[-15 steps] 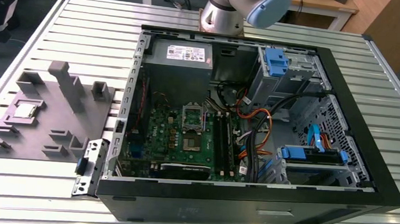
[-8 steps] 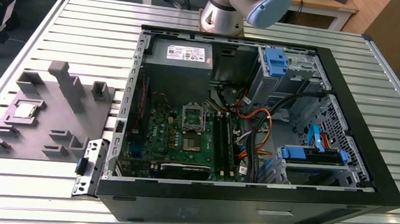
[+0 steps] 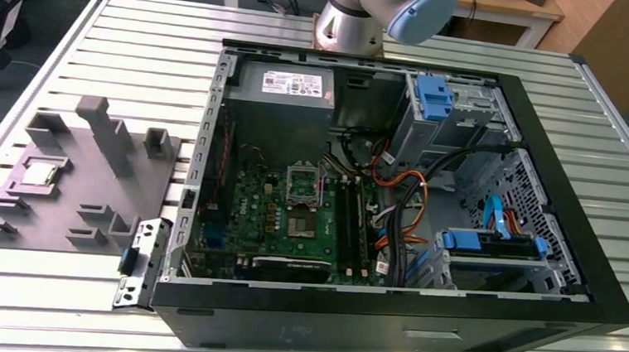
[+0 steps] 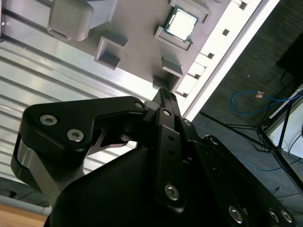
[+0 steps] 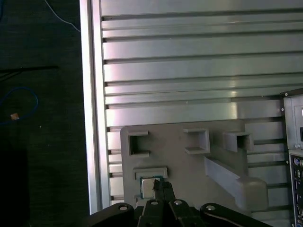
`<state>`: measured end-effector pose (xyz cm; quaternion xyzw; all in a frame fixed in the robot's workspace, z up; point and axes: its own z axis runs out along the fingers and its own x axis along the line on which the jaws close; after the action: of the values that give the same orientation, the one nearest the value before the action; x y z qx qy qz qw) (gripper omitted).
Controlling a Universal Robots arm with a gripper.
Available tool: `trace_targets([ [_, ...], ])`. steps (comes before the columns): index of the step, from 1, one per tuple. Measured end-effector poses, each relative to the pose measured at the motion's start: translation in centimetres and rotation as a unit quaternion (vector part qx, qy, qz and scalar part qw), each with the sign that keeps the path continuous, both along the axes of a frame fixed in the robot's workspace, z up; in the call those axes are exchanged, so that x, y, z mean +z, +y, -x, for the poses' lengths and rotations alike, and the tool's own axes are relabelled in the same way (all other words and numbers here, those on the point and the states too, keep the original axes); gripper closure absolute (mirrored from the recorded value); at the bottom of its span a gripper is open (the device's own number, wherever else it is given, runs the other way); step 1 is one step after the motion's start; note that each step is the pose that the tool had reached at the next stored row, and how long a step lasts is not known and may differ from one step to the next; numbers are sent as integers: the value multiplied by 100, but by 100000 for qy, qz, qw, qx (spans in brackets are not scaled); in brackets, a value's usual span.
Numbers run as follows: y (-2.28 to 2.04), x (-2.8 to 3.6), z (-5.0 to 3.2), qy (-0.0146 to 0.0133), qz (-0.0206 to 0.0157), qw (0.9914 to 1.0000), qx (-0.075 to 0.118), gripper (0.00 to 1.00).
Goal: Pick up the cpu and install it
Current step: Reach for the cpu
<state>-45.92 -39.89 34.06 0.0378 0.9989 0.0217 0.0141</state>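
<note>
— Where is the cpu (image 3: 40, 173) sitting right now?

— It's lying flat in a shallow pocket of the grey tray (image 3: 91, 198). The tray is out on the table (image 3: 135, 39) at the exterior view's left. That's well apart from the open computer case (image 3: 392, 331) and the socket (image 3: 305, 184) waiting inside it.

— And the gripper (image 5: 162, 187)?

— It's hanging over that tray with its tips pressed together, carrying nothing. In the first wrist view the tips are lining up with the cpu's edge. I'm judging it to be hovering above, not touching.

— How is that cpu going to handle?

— I'm guessing light, thin and stiff, with a smooth metal top that's offering little grip. The underside is probably the delicate part. So I'd be taking it by two opposite edges of its rim, keeping it level and squeezing gently. The raised walls of the pocket are standing close around it, so room beside it is looking tight.
</note>
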Motion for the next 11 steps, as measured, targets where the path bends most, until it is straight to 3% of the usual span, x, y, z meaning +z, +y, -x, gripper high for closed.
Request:
trace_targets([
  [11,0,-36,60,-1,-1,100000,1,89],
])
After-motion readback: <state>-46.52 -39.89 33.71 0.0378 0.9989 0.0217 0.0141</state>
